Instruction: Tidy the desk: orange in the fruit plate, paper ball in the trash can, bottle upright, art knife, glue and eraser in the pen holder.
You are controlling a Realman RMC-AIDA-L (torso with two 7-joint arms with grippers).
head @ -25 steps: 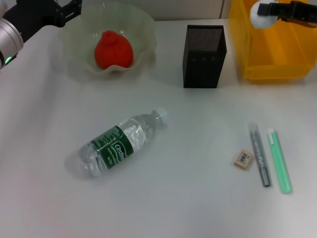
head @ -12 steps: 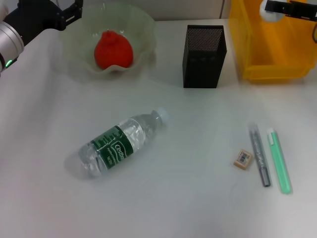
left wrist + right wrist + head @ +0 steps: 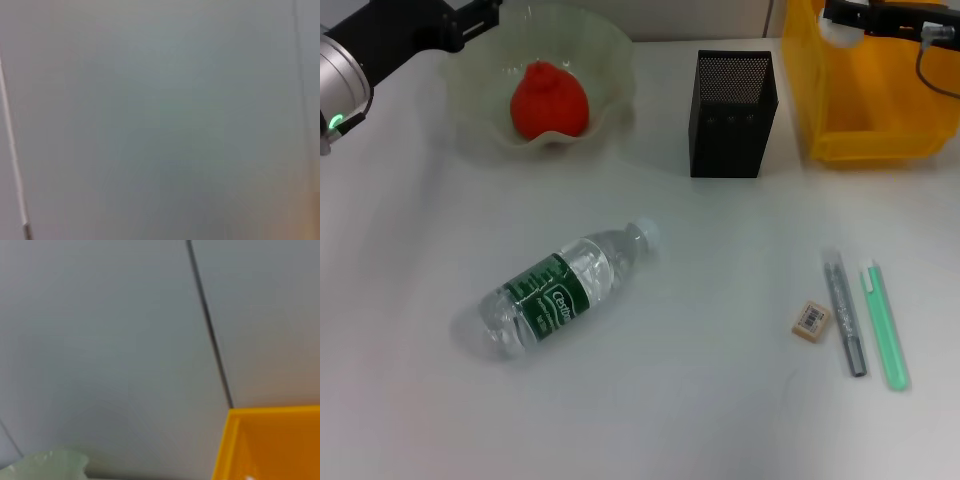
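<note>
The orange (image 3: 548, 100) lies in the pale-green fruit plate (image 3: 610, 50) at the back left. My left gripper (image 3: 470, 18) hovers by the plate's far left rim. My right gripper (image 3: 850, 18) is opening to let go of the white paper ball (image 3: 836, 30) over the back left corner of the yellow trash can (image 3: 880, 100), which also shows in the right wrist view (image 3: 270, 445). The bottle (image 3: 560, 290) lies on its side in the middle. The eraser (image 3: 810, 320), the grey art knife (image 3: 845, 312) and the green glue stick (image 3: 885, 325) lie at the front right. The black mesh pen holder (image 3: 732, 115) stands at the back.
The white desk (image 3: 700, 400) carries everything. The pen holder stands between the fruit plate and the trash can. The left wrist view shows only a plain grey surface. The plate's rim shows in the right wrist view (image 3: 50, 462).
My right gripper has shifted with the paper ball, first right and back, then left along the trash can's back edge. My left arm has edged right toward the plate.
</note>
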